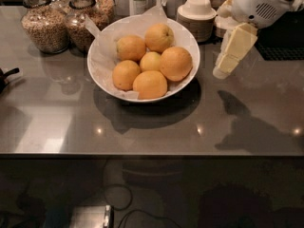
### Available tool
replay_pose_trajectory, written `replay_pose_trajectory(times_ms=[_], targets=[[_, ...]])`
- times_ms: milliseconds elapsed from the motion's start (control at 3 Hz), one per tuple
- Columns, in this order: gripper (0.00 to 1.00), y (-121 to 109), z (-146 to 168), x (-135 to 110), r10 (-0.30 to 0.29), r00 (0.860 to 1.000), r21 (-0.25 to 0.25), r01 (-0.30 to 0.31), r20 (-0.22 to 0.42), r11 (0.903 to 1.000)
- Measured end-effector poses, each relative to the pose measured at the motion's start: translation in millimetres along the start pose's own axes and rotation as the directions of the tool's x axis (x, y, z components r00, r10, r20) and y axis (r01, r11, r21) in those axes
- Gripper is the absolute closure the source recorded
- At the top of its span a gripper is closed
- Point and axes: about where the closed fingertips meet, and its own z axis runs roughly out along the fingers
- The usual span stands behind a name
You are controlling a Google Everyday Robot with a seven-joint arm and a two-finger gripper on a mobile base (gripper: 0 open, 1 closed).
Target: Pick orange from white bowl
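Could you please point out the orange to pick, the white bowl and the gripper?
orange (176,63): camera view, centre of skin.
white bowl (190,38): camera view, bare right wall.
gripper (223,69): camera view, its lower tip, right of the bowl.

One camera looks from high over the near edge of the desk (52,122), tilted down toward its far side, at middle distance. The white bowl (190,37) lies just above centre; the tool (222,70) hangs at 2 o'clock.

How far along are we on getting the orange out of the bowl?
Nothing is done yet: the orange lies in the white bowl, untouched. In hand: the gripper hangs beside the bowl, above the counter, carrying nothing. Left: reach in, grasp the orange, lift it out.
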Motion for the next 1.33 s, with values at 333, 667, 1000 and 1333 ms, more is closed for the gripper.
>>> replay_pose_trajectory(times_ms=[333,667,1000,1333], targets=[[0.00,-20,26,1,0.049,0.999,-0.024,-0.050,-0.020,0.9985],[0.00,-26,46,-9,0.049,0.998,-0.046,-0.050,-0.026,0.9977],[0.00,-20,56,-23,0.021,1.000,-0.058,-0.022,-0.023,0.9980],[0.00,-13,67,-32,0.002,1.000,-0.079,-0.004,-0.024,0.9969]])
